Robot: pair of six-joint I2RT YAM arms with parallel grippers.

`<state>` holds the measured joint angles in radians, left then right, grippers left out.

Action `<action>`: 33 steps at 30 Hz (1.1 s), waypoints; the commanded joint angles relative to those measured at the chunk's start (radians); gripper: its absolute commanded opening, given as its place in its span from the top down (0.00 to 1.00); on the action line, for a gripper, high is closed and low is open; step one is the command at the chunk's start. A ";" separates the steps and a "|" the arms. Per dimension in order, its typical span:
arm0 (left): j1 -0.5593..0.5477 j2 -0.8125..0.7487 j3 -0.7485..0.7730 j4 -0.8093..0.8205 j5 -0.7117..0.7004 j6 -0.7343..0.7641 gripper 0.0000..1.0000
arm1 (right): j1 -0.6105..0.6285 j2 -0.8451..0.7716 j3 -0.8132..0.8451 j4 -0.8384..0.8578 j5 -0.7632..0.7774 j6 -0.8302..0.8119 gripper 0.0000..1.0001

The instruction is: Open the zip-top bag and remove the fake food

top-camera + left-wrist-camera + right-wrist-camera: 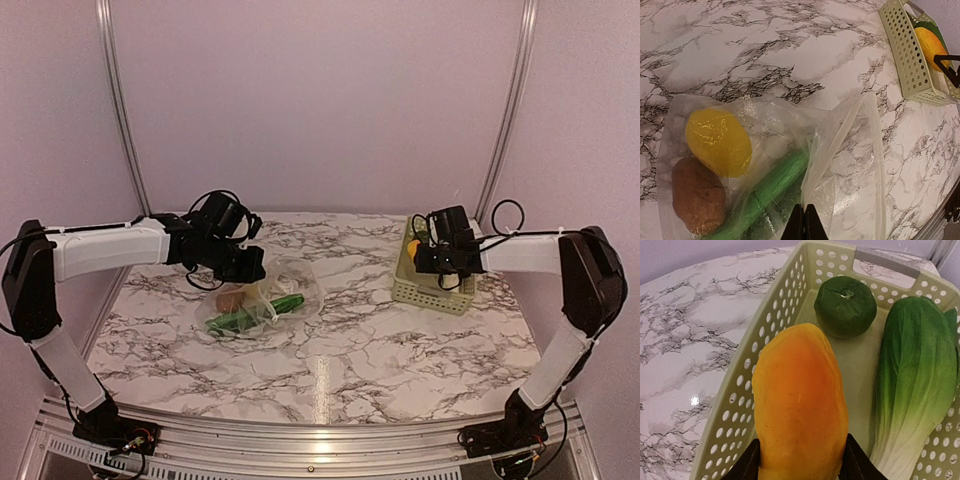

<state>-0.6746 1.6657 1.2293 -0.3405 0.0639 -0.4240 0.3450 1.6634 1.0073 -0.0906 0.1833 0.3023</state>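
The clear zip-top bag (268, 298) lies on the marble table left of centre. In the left wrist view the bag (850, 165) holds a yellow piece (718, 142), a brown piece (698, 196) and a long green vegetable (771, 187). My left gripper (804, 224) is shut, pinching a raised fold of the bag's film near its mouth. My right gripper (800, 467) is shut on an orange mango-like toy (800, 405), held over the pale green basket (771, 330). Its fingers (746, 466) flank the toy's sides.
The basket (432, 285) stands at the right of the table and holds a round dark green fruit (845, 305) and a leafy green vegetable (915, 380). It also shows in the left wrist view (910, 60). Metal frame posts stand behind.
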 commanded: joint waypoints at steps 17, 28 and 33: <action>0.044 0.039 0.054 -0.022 0.115 0.062 1.00 | -0.098 0.229 0.345 -0.165 -0.011 -0.358 0.27; 0.046 0.013 0.025 0.006 0.281 0.125 1.00 | 0.114 0.008 0.179 0.123 -0.495 -0.426 0.33; 0.046 0.001 0.000 -0.001 0.330 0.162 1.00 | 0.243 0.042 0.150 0.227 -0.630 -0.448 0.44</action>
<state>-0.6353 1.6989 1.2575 -0.3393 0.3290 -0.3084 0.5140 1.6691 1.1778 0.0273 -0.2794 -0.1101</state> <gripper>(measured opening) 0.008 0.579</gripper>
